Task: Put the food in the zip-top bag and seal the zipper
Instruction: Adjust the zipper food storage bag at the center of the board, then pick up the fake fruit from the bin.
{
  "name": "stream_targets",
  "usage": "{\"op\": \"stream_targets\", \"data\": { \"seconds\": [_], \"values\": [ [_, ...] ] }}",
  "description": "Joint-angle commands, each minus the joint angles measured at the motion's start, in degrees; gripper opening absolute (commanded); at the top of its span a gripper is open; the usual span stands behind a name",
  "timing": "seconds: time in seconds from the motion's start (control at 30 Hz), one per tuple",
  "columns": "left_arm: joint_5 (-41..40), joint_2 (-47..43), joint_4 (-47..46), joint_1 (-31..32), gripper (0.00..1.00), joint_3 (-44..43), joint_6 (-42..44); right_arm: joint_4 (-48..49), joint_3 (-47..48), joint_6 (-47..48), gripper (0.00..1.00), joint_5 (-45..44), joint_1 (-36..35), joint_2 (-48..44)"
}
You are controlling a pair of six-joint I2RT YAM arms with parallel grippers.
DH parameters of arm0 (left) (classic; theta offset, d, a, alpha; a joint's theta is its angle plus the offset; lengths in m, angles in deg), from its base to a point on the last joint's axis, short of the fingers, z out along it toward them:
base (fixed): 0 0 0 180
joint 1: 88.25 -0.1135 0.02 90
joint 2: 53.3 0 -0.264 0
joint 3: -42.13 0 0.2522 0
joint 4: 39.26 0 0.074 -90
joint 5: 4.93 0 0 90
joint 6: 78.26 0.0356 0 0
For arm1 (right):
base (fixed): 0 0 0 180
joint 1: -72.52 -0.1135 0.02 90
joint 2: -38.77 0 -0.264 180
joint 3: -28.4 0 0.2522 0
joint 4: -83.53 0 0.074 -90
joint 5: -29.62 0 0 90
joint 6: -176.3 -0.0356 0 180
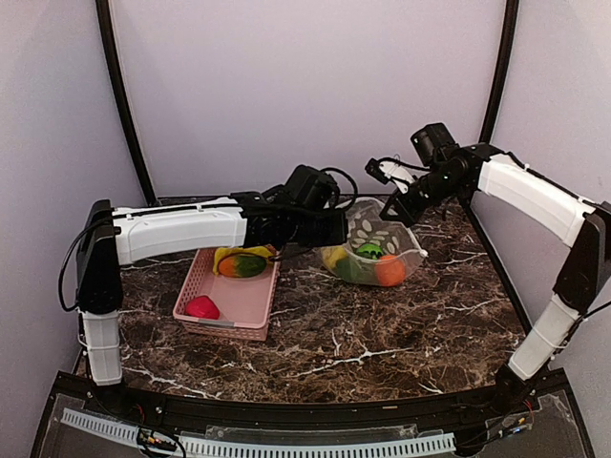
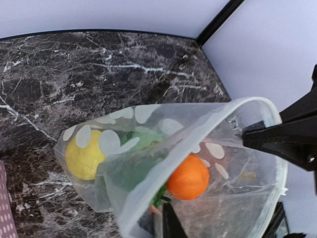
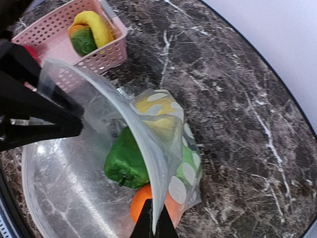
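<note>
Marble, dark with white veins, lay bare from the zip-top bag [image 1: 377, 250] to the table's [image 1: 382, 343] near and right edges. The bag sat toward the far edge with its mouth spread wide. The left gripper [image 2: 166, 224] was opening on one side of the rim and the right gripper [image 3: 153, 224] was pinched shut on the opposite side. Inside lay an orange [image 2: 187, 177], a yellow piece [image 2: 84, 158] and a green piece [image 3: 126, 161]. A pink basket [image 1: 224, 329] near the bag's left held a banana [image 3: 96, 25] and a magenta-red piece [image 1: 201, 306]. The zipper could not be made out along the rim. In the top view the bag hid the left fingertips.
</note>
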Motion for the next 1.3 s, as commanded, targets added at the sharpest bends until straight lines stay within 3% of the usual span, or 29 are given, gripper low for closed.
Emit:
{"op": "stream_targets", "data": {
  "seconds": [0.0,0.13,0.4,0.47,0.57,0.77,1.0,1.27],
  "values": [
    [2.30,-1.99,3.59,-0.29,0.20,3.68,-0.73,1.71,-2.58,-2.10,0.00,11.06,-0.60,-0.35],
    [3.14,-7.43,3.92,0.98,0.50,8.51,4.49,3.63,-3.02,-3.09,0.00,14.70,-0.51,0.10],
    [-4.04,-18.45,20.50,1.91,0.70,15.89,11.79,3.86,-3.46,-4.02,0.00,18.64,0.08,-1.03],
    [-9.37,-20.42,26.12,1.42,0.73,16.54,14.36,4.50,-4.60,-4.42,0.00,19.43,0.19,-2.17],
    [-11.02,-23.39,31.00,-1.52,0.75,17.79,17.62,5.95,-6.81,-5.25,0.00,20.26,0.54,-3.82],
    [-9.04,-26.80,27.87,-6.79,0.75,21.19,22.09,7.42,-10.44,-6.12,0.00,20.51,1.69,-6.46],
    [-6.05,-26.39,21.97,-7.10,0.74,25.46,20.54,9.53,-13.73,-5.90,0.00,19.39,2.23,-9.32],
    [-6.85,-26.53,27.56,-7.21,0.80,26.00,24.43,7.68,-14.78,-4.59,0.00,17.04,2.30,-9.03]
  ]
}}
